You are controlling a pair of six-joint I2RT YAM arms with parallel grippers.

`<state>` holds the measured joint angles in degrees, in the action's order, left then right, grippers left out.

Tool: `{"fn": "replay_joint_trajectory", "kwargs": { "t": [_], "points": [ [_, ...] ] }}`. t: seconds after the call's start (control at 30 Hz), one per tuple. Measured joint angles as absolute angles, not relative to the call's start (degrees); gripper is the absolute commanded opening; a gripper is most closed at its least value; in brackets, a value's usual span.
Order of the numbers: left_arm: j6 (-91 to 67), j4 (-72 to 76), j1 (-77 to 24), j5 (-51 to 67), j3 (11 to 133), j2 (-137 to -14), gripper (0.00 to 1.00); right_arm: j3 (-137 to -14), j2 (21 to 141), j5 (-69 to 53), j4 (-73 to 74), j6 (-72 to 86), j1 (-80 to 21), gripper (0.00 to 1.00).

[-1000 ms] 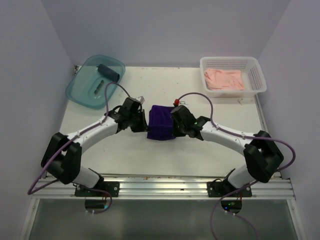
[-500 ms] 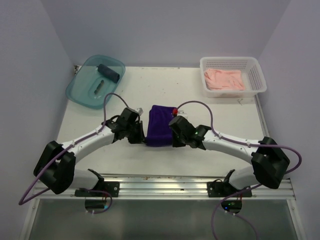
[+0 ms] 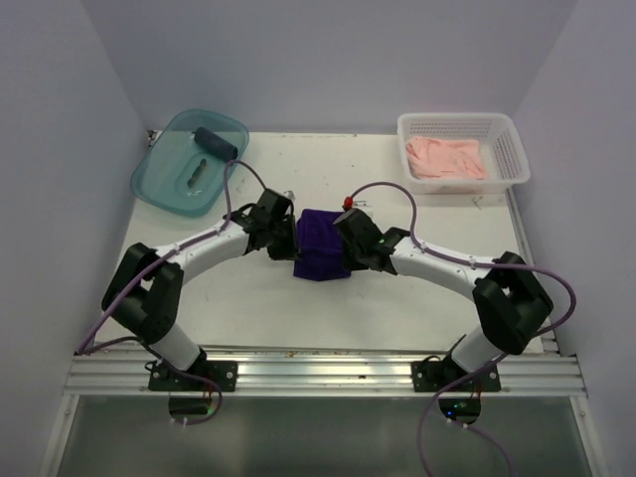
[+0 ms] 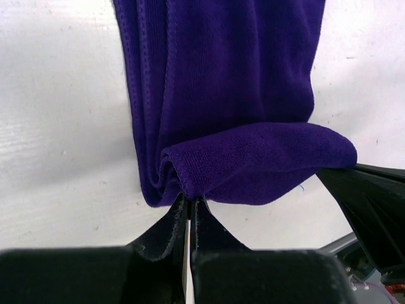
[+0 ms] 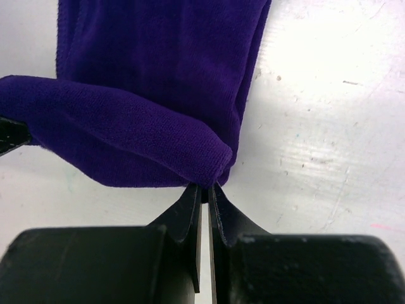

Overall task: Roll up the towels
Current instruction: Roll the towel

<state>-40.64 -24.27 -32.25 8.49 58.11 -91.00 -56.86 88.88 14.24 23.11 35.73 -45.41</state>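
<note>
Pinching near fold of purple towel point(image 3: 320, 248): L tool point(image 4: 190, 204), R tool point(image 5: 204, 190), both clamped on opposite ends.

Top view is lit evenly and softly from above; only faint, short shadows are thrown under the arms point(image 3: 199, 253) onto the table point(image 3: 298, 308). Wrist views are bright: table white is nearly clipped, purple towel point(image 4: 221, 82) folds are crushed dark, near weave is resolved sharply, black foreground at frame bottom is rendered soft.
</note>
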Motion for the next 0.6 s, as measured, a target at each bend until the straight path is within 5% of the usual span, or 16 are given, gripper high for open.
{"fn": "replay_joint_trajectory", "kwargs": {
  "t": [0.17, 0.33, 0.6],
  "points": [
    [-40.6, -23.1, -31.4, 8.3, 59.1, -95.0, 0.00, -58.6, 92.8, 14.2, 22.1, 34.6, -43.9, 0.03],
    [-40.1, -22.1, -30.3, 8.6, 59.4, -98.3, 0.28, -59.2, 95.3, 14.0, 21.2, 34.1, -43.4, 0.34],
    [-38.7, -23.9, -30.1, 5.6, 60.5, -94.2, 0.50, -58.8, 90.0, 16.1, 22.0, 32.7, -43.3, 0.47]
  ]
}}
